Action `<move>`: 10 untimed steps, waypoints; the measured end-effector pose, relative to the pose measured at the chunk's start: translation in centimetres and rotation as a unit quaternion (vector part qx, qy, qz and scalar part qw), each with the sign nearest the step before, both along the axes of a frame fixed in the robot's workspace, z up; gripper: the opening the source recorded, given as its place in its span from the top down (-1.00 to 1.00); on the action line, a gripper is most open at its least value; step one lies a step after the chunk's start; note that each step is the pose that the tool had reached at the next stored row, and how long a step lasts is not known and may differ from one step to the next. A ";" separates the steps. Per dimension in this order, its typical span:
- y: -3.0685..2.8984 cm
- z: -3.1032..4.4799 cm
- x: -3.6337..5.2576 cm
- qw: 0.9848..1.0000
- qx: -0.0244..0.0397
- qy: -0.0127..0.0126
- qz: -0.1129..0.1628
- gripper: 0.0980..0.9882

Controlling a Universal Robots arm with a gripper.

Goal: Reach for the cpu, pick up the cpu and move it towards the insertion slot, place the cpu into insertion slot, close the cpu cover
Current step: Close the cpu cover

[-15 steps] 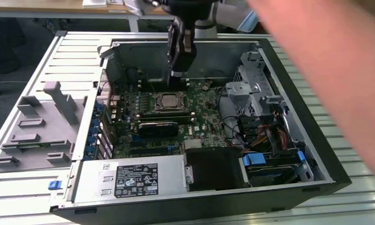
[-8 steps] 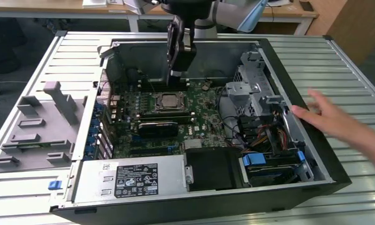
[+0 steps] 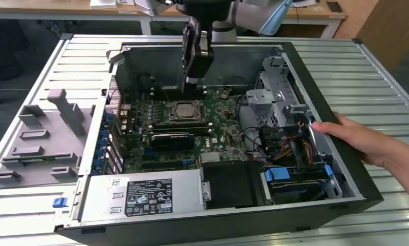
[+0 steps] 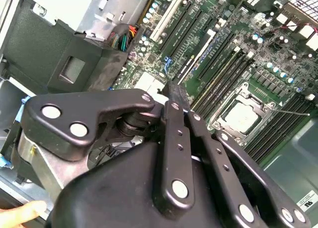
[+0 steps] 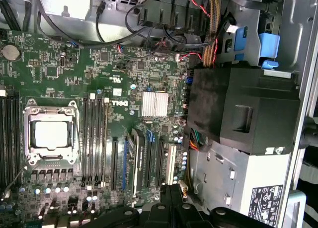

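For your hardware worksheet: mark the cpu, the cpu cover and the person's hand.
cpu [image 5: 49,134], first wrist view, centre of its silvery top.
cpu cover [image 5: 31,110], first wrist view, frame corner.
hand [image 3: 354,139], exterior view, back of hand.

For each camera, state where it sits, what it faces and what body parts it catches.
Exterior view: off the arm, above the open computer case; shows the pincer over the motherboard and a person's hand on the case.
Second wrist view: on the arm, looking past pincer linkage at the cpu.
First wrist view: faces straight onto the board.
All views share the cpu.
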State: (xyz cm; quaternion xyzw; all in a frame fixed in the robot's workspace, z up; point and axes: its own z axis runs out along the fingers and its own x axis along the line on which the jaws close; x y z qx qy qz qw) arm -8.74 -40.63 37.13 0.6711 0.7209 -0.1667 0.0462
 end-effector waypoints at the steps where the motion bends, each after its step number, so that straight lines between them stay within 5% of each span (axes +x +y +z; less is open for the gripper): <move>1: 0.00 0.00 0.00 1.000 0.000 0.000 0.000 0.97; 10: 0.00 0.00 0.00 1.000 0.000 0.000 0.000 0.97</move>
